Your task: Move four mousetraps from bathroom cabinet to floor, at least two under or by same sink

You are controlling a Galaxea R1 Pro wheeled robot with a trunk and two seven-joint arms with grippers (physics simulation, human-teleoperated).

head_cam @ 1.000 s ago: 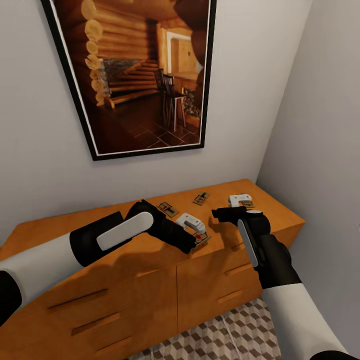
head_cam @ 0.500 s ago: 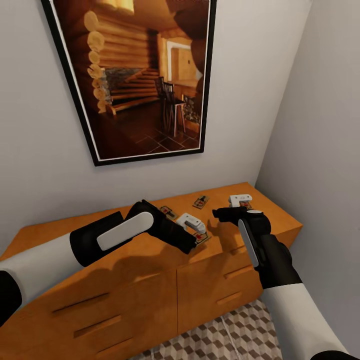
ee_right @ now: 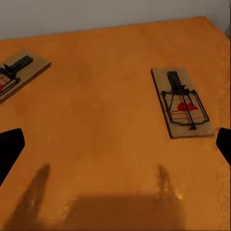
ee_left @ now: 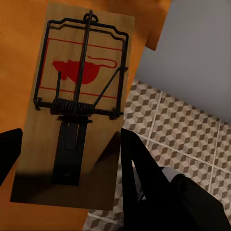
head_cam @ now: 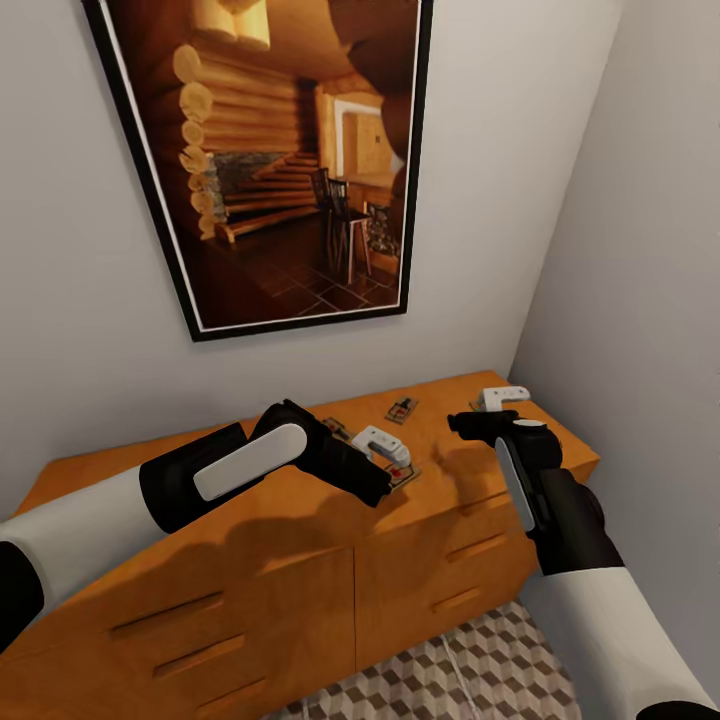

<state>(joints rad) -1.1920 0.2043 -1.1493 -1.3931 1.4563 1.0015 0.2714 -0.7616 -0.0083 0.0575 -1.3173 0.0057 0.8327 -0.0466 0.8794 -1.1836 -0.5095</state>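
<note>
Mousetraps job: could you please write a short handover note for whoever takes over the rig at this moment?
Left gripper: its fingers flank a mousetrap at the front edge of the cabinet. Whether it is gripped is unclear.
Right gripper: open and empty, above the cabinet top.
Other traps lie flat on the cabinet top, one near the wall.
Done: no trap shows on the bathroom floor yet.
Left: bring all four down to the floor, at least two under or beside the sink.
</note>
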